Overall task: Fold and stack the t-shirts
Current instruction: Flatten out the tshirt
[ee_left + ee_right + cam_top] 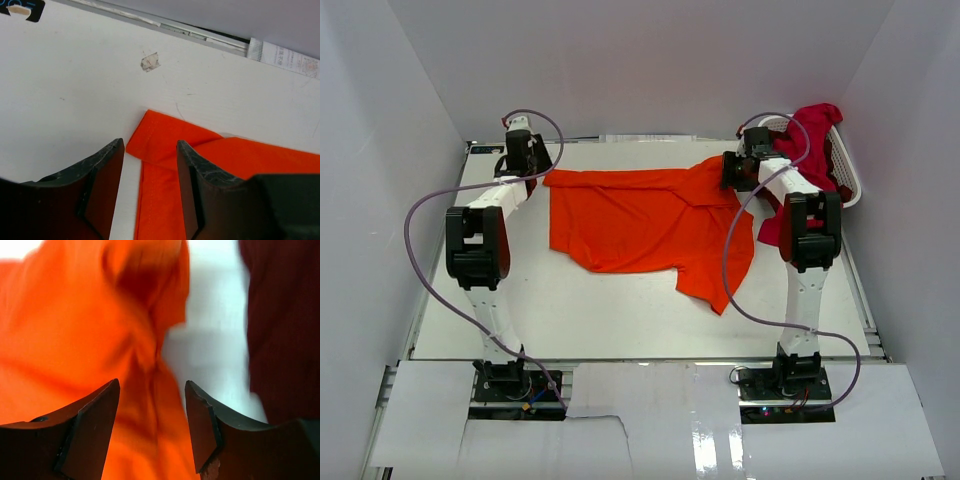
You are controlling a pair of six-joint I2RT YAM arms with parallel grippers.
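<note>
From above, you have the bright orange cloth t-shirt [640, 220] spread mostly flat on the white surface [620, 320], its far-right part rumpled and no fold made yet. The crimson red cloth shirts [815, 128] sit heaped in the white plastic laundry basket [848, 190] at the far right, one spilling over its side. Your left claw [538, 168] is at the orange shirt's far-left corner and your right claw [732, 172] at its far-right end. At the left wrist, the left claw [149, 155] stands open, the shirt's corner [225, 160] lying flat between its fingers, ungripped. At the right wrist, blurred, the right claw [152, 390] is also spread open over bunched orange cloth [75, 330], with dark maroon cloth [280, 330] alongside. By my reckoning the task has hardly begun: all folding and stacking remains.
</note>
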